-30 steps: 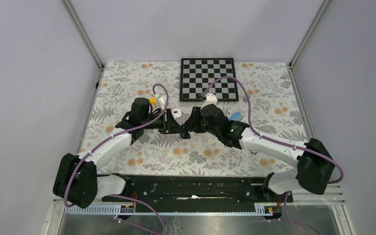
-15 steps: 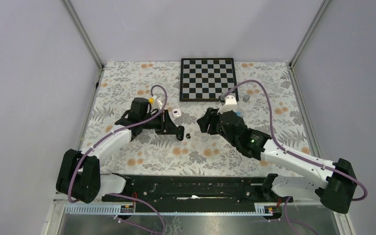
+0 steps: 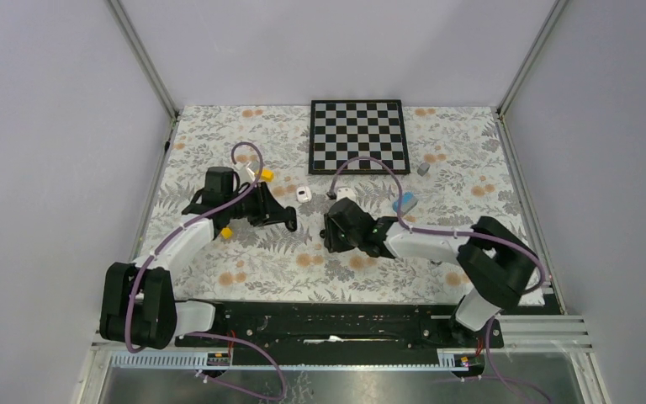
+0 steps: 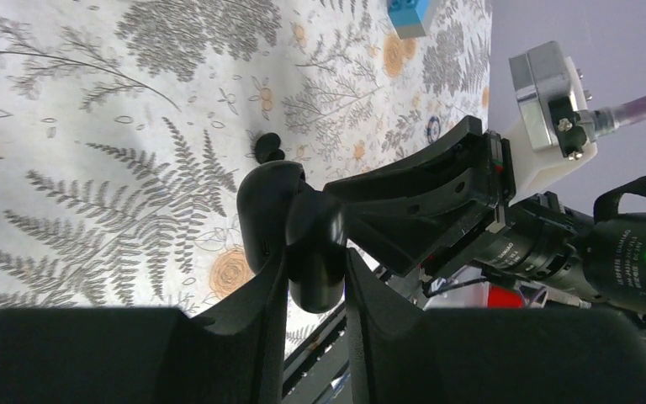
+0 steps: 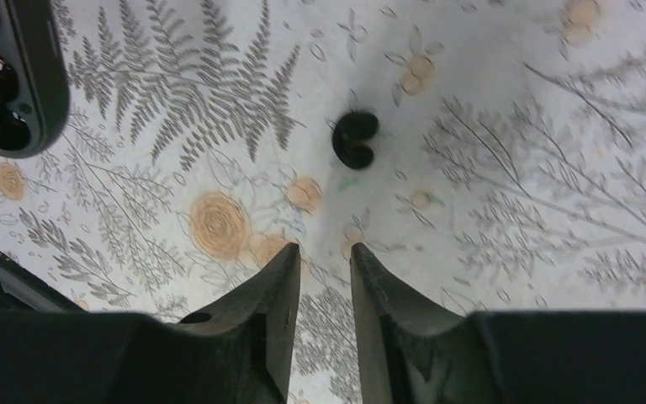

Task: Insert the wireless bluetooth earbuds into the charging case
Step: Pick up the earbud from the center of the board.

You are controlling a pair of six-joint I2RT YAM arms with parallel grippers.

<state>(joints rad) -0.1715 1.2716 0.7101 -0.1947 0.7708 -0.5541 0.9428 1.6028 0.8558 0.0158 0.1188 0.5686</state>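
At the near edge a black rail (image 3: 328,324) carries the 2 arm bases, and both arms reach inward to meet over the middle of the floral cloth (image 3: 471,185). The left gripper (image 4: 313,278) is pinched on the black charging case (image 4: 290,223), holding it open above the cloth with its dark wells turned toward the other arm. In the right wrist view the wells look dark, and I cannot tell whether a bud sits in either. The right gripper (image 5: 324,252) hangs low with its fingers only narrowly parted and nothing between them. Just beyond its tips 1 black earbud (image 5: 355,137) lies loose on the cloth, apart from the case. So the task looks early: the case is presented, but this bud is not yet picked up or seated, and no second black bud shows. The next move probably calls for a careful pinch on a very small, smooth thing that could skid away. Farther out sit a small white piece (image 3: 304,194), too small to identify, a yellow piece (image 3: 225,231) beside the left arm, a blue block (image 3: 405,202) and a small grey piece (image 3: 423,168). Beyond them a chessboard (image 3: 358,136) lies at the far edge, and plain lilac walls (image 3: 50,126) with metal corner posts (image 3: 143,59) close the cell.
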